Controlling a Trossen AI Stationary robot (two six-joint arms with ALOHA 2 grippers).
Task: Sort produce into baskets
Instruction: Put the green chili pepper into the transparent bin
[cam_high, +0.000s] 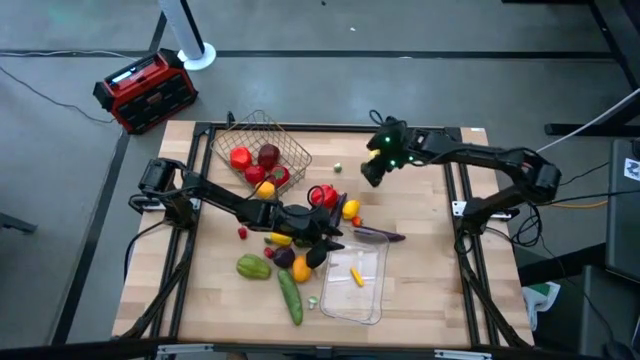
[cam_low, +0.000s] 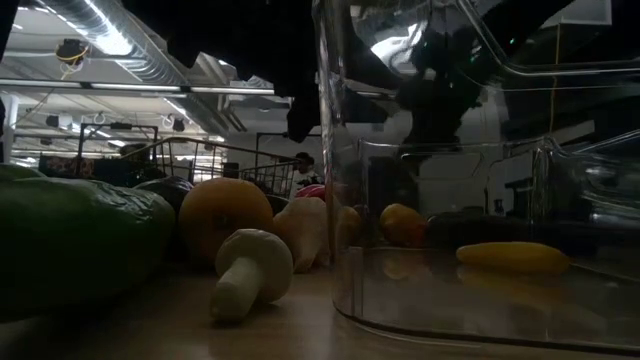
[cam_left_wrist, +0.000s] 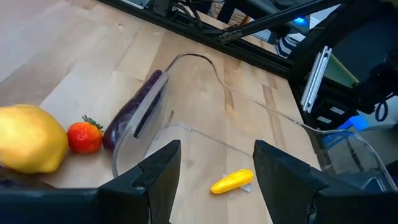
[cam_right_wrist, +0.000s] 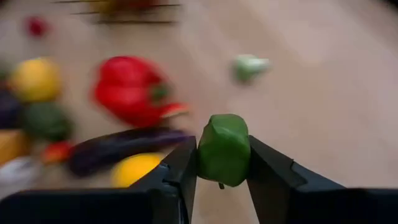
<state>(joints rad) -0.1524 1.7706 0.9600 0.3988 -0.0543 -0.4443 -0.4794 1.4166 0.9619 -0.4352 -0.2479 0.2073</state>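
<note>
One camera looks straight down; one sits low beside the clear plastic tray (cam_low: 480, 200), also seen from above (cam_high: 355, 281).

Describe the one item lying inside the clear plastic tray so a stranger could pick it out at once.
Find the clear plastic tray at the table's near edge, right of the produce pile. Inside lies a small yellow vegetable, alone on the tray's floor. Every other yellow piece sits outside.

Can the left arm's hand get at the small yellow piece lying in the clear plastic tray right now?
Probably yes: the left hand is open and empty just above the clear plastic tray, with the small yellow piece uncovered ahead of it.
</note>
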